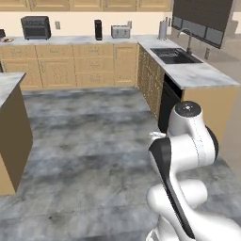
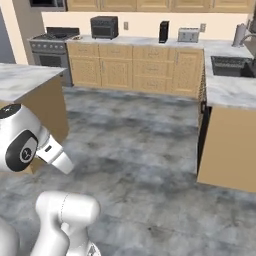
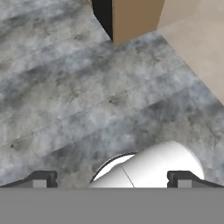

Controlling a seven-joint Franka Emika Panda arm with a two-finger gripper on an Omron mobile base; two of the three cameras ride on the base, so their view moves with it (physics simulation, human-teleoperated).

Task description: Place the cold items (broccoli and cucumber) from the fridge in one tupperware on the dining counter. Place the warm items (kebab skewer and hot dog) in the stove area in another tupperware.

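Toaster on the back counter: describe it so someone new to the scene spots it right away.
Follow the long back counter under the upper cabinets, right from the stove. Three appliances stand on it in a row: a wide black toaster oven, a tall narrow black coffee machine, then the toaster. It is the only silver one, low and boxy, nearest the corner by the sink.

Arm [image 1: 188, 155] folded tight above base, elbow raised; gripper [image 3: 112, 180] aimed down, jaws spread wide, empty.

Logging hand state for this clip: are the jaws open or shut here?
Open. In the hand view the gripper has its two dark fingertips far apart, with nothing between them but floor and part of the robot's own white body.
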